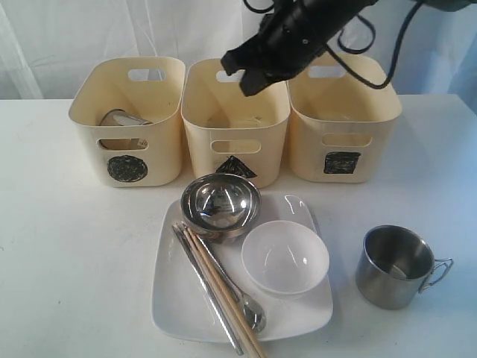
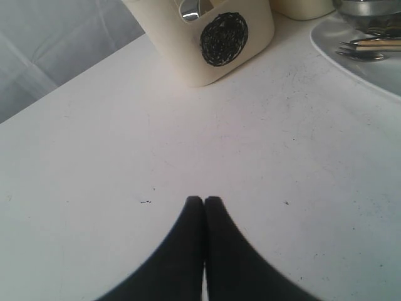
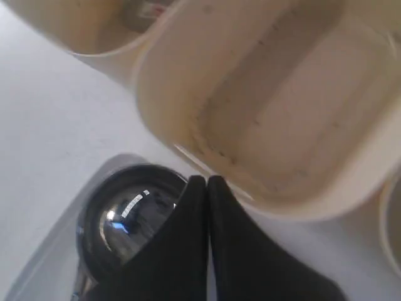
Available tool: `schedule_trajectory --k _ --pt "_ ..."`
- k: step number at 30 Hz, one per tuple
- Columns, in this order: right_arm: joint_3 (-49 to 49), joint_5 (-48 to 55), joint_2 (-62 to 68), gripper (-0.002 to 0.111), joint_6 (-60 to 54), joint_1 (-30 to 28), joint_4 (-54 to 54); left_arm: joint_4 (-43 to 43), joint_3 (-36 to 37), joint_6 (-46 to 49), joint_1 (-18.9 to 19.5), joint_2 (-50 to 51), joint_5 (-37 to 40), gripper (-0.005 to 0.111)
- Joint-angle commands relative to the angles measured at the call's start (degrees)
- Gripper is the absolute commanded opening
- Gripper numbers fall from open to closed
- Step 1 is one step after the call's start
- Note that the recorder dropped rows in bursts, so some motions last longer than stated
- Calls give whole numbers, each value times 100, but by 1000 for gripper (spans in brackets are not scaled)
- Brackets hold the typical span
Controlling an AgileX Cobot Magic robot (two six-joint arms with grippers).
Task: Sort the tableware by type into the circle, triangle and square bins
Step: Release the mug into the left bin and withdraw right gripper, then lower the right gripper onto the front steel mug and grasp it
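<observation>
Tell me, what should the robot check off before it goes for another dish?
1. Right gripper empty: ok, shut on nothing, above the triangle bin.
2. Right jaws ready to grasp: not ok, they are closed.
3. Left gripper out of the way: ok, shut, low over bare table near the circle bin.
4. Steel bowl reachable: ok, upright on the white plate, rim uncovered.
5. Chopsticks clear of that bowl: cannot tell, their ends lie right by its side.
6. Which bin takes bowls: cannot tell; only a mug shows, in the circle bin.
</observation>
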Motion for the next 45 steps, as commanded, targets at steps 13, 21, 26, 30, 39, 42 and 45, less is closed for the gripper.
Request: schedule_trajectory --k 13,21,26,30,39,42,45 --pt "2396 1318 -1842 0 1377 -87 -1496 -17 21 -14 -25 -26 -11 0" --pt "3483 1318 -1872 23 1884 -467 -2506 -17 21 -14 -25 -26 -11 0" --pt "3848 1318 -1872 55 1884 -589 -2880 -17 21 -14 -25 -26 -11 0" --pt "4085 1179 -1872 55 1899 -589 -3525 -17 21 -14 -25 -26 -11 0" --pt "4209 476 -1386 55 1924 -589 -3517 -17 21 -14 -25 -26 -11 0" --pt "4209 476 -1260 55 1924 -589 -3453 -17 21 -14 -25 -26 -11 0" --pt "4209 476 -1186 55 1924 -589 -3406 -17 21 -14 -25 -26 -11 0"
